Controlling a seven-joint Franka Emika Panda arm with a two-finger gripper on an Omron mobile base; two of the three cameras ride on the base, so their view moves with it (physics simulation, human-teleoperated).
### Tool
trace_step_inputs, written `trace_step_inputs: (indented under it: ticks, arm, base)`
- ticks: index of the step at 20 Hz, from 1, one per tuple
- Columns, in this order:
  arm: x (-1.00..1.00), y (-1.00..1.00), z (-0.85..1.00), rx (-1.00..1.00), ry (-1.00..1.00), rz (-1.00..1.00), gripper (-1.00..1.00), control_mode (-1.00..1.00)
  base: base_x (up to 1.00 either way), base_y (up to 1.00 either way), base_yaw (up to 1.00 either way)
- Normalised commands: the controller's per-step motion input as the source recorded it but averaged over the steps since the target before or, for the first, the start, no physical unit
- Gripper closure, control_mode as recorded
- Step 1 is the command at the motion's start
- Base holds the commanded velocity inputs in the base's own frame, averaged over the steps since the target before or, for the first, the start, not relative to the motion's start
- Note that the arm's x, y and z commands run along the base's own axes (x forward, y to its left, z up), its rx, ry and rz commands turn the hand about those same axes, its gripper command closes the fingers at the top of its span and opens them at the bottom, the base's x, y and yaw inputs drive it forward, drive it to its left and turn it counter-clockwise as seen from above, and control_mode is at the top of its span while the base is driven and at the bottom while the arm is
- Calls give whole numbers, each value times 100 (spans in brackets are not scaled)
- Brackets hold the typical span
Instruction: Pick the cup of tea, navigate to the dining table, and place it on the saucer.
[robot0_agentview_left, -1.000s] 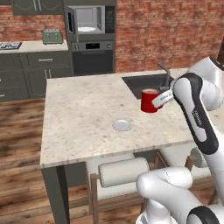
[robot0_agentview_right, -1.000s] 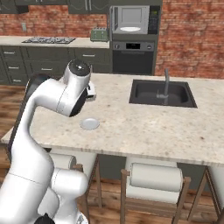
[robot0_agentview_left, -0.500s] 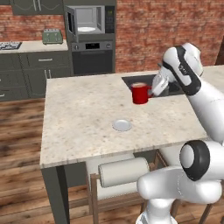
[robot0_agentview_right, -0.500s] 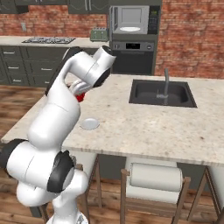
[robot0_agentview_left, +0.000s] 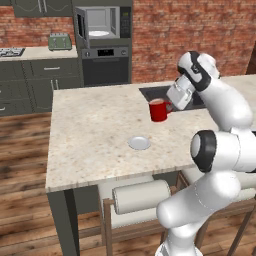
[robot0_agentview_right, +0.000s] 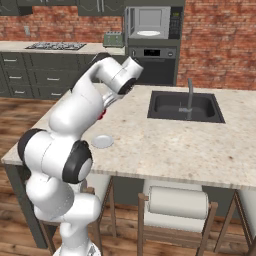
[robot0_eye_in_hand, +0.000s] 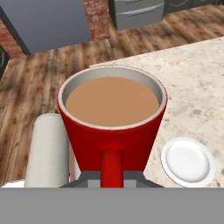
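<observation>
The cup of tea (robot0_agentview_left: 159, 110) is a small red mug full of brown liquid, held in the air above the dining table (robot0_agentview_left: 90, 125). My gripper (robot0_agentview_left: 173, 102) is shut on its side handle. In the hand view the cup of tea (robot0_eye_in_hand: 111, 118) is close up, its handle between the fingertips of the gripper (robot0_eye_in_hand: 111, 180). The saucer (robot0_agentview_left: 139, 143) is a small white dish near the table's front edge, nearer to me and a little left of the cup. The hand view has the saucer (robot0_eye_in_hand: 188, 162) at the lower right. From the right base, my arm hides most of the cup of tea (robot0_agentview_right: 102, 115) above the saucer (robot0_agentview_right: 102, 141).
A dark sink (robot0_agentview_right: 184, 106) with a tap is sunk into the table just beyond the cup. Stools with rolled white backs (robot0_agentview_left: 141, 196) are tucked under the front edge. The oven, microwave (robot0_agentview_left: 102, 22) and counter stand along the brick wall behind.
The arm has swung up and over the table into a new pose, carrying the cup a little to the left, away from the sink. The saucer and base have not moved.
</observation>
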Motion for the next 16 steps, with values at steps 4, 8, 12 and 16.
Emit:
trace_step_inputs:
  ticks: [4, 8, 12, 16]
  arm:
    - [0, 0, -100, 0, -17, -1, 100, -100]
    - [-4, 0, -37, 1, -9, -5, 100, -100]
    - [-12, 5, -3, 0, -1, -8, 100, -100]
    - [23, 18, -16, 0, 5, -20, 100, -100]
  base:
    - [0, 0, 0]
    - [0, 0, 0]
    - [0, 0, 0]
    - [0, 0, 0]
